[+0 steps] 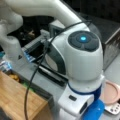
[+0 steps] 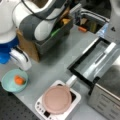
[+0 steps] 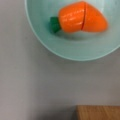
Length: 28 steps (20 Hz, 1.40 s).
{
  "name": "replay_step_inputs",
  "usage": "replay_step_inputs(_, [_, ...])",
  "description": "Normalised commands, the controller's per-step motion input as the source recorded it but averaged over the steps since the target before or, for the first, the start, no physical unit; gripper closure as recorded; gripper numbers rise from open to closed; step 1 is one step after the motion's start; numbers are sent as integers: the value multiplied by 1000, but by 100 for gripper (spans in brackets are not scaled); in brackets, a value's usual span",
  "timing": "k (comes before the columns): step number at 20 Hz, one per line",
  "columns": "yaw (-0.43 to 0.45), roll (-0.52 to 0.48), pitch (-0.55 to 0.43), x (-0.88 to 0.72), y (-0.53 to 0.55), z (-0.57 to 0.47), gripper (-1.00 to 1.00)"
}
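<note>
The end effector is not showing in any view: the wrist view is looking straight down with no fingers in frame, and in both front views the arm's white body is hiding whatever is hanging below it, so I cannot tell how wide its jaws are standing. In the wrist view a toy carrot (image 3: 81, 19), orange with a green stub at its left end, is lying on its side inside a pale teal bowl (image 3: 40, 37), which is filling the top of that view and sitting on the grey worktop (image 3: 37, 87); a corner of a wooden block (image 3: 98, 112) is showing at the bottom right. In a front view the same bowl (image 2: 8, 86) is sitting near the left edge with the carrot (image 2: 19, 80) resting in it, just below the arm's blue and white wrist section (image 2: 10, 52). To that view's right of the bowl, well apart from it, a pink round pan (image 2: 57, 99) is sitting on a small white cooktop (image 2: 76, 98), its handle pointing up and to the right. Beyond it a toaster oven (image 2: 105, 100) is standing with its door (image 2: 92, 60) lying open. At that view's top, a dark bin (image 2: 53, 37) is holding assorted toy foods beside a wooden box (image 2: 26, 45).
</note>
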Motion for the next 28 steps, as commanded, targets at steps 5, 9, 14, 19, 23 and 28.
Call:
replay_step_inputs(5, [-119,85,-47,-285,413,81,-100])
replay_step_inputs(9, [-141,71,-103,-491,549,31,-100])
replay_step_inputs(14, [-132,14,-157,-657,557,-50,-100])
replay_step_inputs(19, [-119,-26,-245,-705,313,-165,-100])
replay_step_inputs(23, [-120,-47,-298,-740,167,-179,-100])
replay_step_inputs(28, [-119,-81,-281,-758,149,-123,-100])
